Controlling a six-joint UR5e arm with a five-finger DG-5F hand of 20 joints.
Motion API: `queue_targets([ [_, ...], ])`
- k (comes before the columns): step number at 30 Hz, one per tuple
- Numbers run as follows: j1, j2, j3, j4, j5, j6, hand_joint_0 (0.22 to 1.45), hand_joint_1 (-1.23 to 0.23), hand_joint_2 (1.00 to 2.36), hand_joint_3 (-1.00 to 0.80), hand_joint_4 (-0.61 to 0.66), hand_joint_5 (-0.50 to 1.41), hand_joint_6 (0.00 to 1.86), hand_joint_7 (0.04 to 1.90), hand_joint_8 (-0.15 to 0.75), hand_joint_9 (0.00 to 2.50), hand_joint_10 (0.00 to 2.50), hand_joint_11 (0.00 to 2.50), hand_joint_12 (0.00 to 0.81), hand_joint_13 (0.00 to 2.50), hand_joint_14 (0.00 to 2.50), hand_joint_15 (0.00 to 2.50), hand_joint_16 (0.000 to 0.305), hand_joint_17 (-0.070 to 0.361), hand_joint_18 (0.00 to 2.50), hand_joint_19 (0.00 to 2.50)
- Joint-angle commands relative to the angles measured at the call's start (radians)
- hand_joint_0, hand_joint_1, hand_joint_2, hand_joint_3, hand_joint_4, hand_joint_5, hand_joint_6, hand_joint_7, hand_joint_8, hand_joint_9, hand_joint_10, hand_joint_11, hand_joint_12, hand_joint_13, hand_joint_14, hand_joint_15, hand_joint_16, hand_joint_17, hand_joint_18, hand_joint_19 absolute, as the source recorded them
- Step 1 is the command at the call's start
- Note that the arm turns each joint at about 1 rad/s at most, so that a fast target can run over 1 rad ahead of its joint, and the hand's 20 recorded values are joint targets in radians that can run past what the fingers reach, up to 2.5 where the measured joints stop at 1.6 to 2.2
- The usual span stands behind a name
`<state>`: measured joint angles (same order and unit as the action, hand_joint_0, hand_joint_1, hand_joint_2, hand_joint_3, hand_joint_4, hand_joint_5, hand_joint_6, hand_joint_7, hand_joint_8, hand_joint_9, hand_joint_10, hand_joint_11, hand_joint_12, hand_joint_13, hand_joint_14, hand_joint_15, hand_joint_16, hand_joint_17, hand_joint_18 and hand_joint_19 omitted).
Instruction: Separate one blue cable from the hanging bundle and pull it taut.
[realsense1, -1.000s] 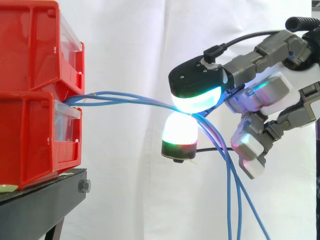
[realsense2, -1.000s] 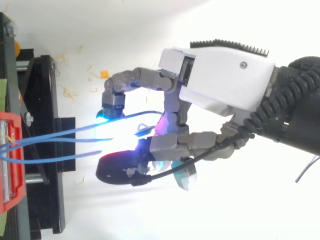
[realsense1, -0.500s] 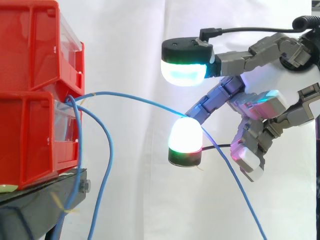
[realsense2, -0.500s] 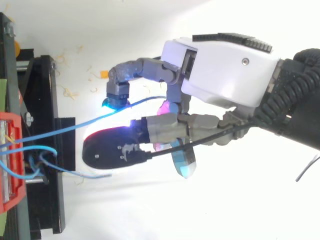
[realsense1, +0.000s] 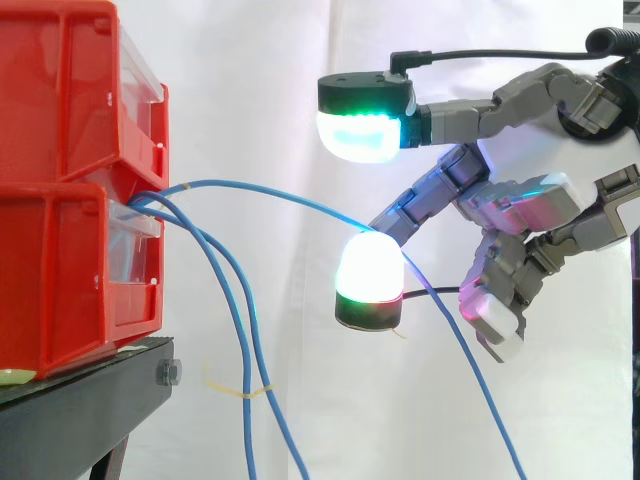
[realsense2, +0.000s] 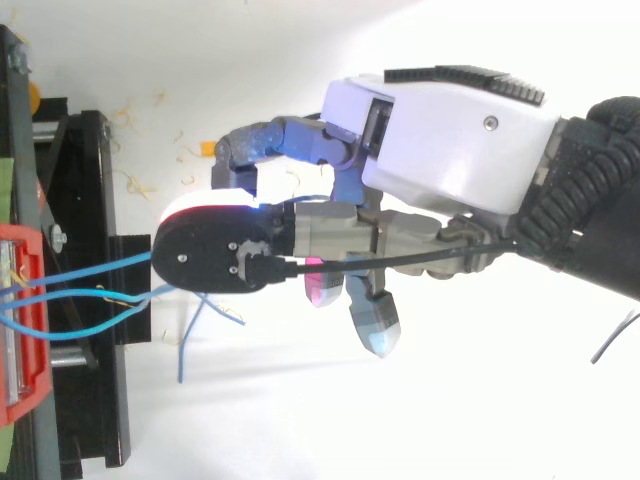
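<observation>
— Cables first: where do we see the separated one?
— We see one thin blue cable (realsense1: 250, 186) leaving the gap between the two stacked red plastic bins (realsense1: 60, 190). It arches rightward in front of the white fabric curtain (realsense1: 250, 80), not drawn straight, and lies across a finger of the robot hand (realsense2: 450, 130), just behind the lower, white-glowing fingertip (realsense1: 368, 272). Past that it drops to the bottom edge.
— And the others?
— Two more thin blue cables (realsense1: 245, 400) come from the same gap and hang down beside the black metal bench (realsense1: 80, 400) that carries the bins.
— Do we call the robot hand pinching?
— No, we call it spread. The upper fingertip (realsense1: 365, 125), glowing green and cyan, sits well above the white one, and the cable rests on the lower finger between them. From above, we see that upper fingertip's black back over the cables, near the bench edge
</observation>
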<state>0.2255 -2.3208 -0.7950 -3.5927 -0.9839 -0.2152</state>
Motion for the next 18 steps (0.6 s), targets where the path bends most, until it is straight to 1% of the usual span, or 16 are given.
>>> queue_targets([
  [1, 0.000, 0.000, 0.000, 0.000, 0.005, -0.001, 0.45, -0.15, 1.00, -0.50, 0.13, 0.14, 0.50, 1.17, 0.155, 1.99, 0.01, 0.28, 0.330, 1.33, 0.02, 0.51, 0.075, 0.169, 1.02, 0.52],
  [3, 0.000, 0.000, 0.000, 0.000, 0.011, -0.001, 0.48, -0.13, 1.00, -0.50, 0.11, 0.14, 0.50, 1.17, 0.128, 1.99, 0.01, 0.29, 0.314, 1.32, 0.02, 0.50, 0.070, 0.157, 0.97, 0.54],
  [4, 0.000, 0.000, 0.000, 0.000, 0.018, -0.003, 0.52, -0.12, 1.00, -0.50, 0.10, 0.14, 0.50, 1.17, 0.100, 2.01, 0.01, 0.31, 0.299, 1.31, 0.02, 0.52, 0.064, 0.143, 0.93, 0.58],
  [5, 0.000, 0.000, 0.000, 0.000, 0.024, -0.007, 0.54, -0.14, 1.00, -0.50, 0.09, 0.14, 0.50, 1.16, 0.089, 2.01, 0.01, 0.31, 0.290, 1.30, 0.02, 0.52, 0.061, 0.137, 0.91, 0.59],
  [6, 0.000, 0.000, -0.001, 0.000, 0.028, -0.010, 0.57, -0.18, 1.00, -0.50, 0.09, 0.14, 0.50, 1.17, 0.081, 2.03, 0.01, 0.32, 0.285, 1.30, 0.02, 0.52, 0.057, 0.129, 0.89, 0.61],
  [8, 0.000, 0.000, 0.000, 0.000, 0.056, -0.030, 0.60, -0.27, 1.00, -0.50, 0.09, 0.14, 0.50, 1.17, 0.066, 2.03, 0.01, 0.32, 0.281, 1.30, 0.02, 0.52, 0.054, 0.122, 0.89, 0.63],
  [10, 0.000, 0.000, 0.000, 0.000, 0.070, -0.041, 0.64, -0.37, 1.00, -0.50, 0.10, 0.14, 0.50, 1.16, 0.065, 2.04, 0.01, 0.33, 0.281, 1.30, 0.02, 0.51, 0.052, 0.116, 0.89, 0.63],
  [11, 0.000, 0.000, -0.001, 0.002, 0.079, -0.052, 0.66, -0.41, 1.00, -0.50, 0.11, 0.14, 0.50, 1.16, 0.071, 2.04, 0.01, 0.33, 0.281, 1.30, 0.02, 0.52, 0.051, 0.114, 0.89, 0.63],
  [12, 0.000, 0.000, 0.000, 0.005, 0.091, -0.066, 0.69, -0.49, 1.00, -0.50, 0.11, 0.14, 0.50, 1.16, 0.070, 2.04, 0.01, 0.34, 0.283, 1.29, 0.02, 0.52, 0.050, 0.113, 0.88, 0.62],
  [14, 0.000, 0.000, 0.000, 0.009, 0.097, -0.073, 0.72, -0.57, 1.00, -0.50, 0.11, 0.14, 0.50, 1.16, 0.076, 2.05, 0.01, 0.35, 0.281, 1.29, 0.02, 0.52, 0.049, 0.111, 0.89, 0.63],
  [15, 0.000, 0.000, 0.000, 0.012, 0.099, -0.078, 0.74, -0.61, 1.00, -0.46, 0.11, 0.14, 0.50, 1.16, 0.076, 2.04, 0.01, 0.36, 0.286, 1.29, 0.02, 0.52, 0.049, 0.110, 0.88, 0.63],
  [17, 0.000, 0.000, 0.000, 0.020, 0.102, -0.089, 0.74, -0.63, 1.01, -0.44, 0.11, 0.14, 0.50, 1.16, 0.069, 2.04, 0.02, 0.35, 0.284, 1.28, 0.02, 0.52, 0.048, 0.108, 0.89, 0.63],
  [18, 0.000, 0.000, 0.000, 0.028, 0.103, -0.099, 0.74, -0.64, 1.01, -0.41, 0.11, 0.14, 0.50, 1.16, 0.081, 2.05, 0.01, 0.37, 0.285, 1.28, 0.02, 0.52, 0.048, 0.108, 0.89, 0.64],
])
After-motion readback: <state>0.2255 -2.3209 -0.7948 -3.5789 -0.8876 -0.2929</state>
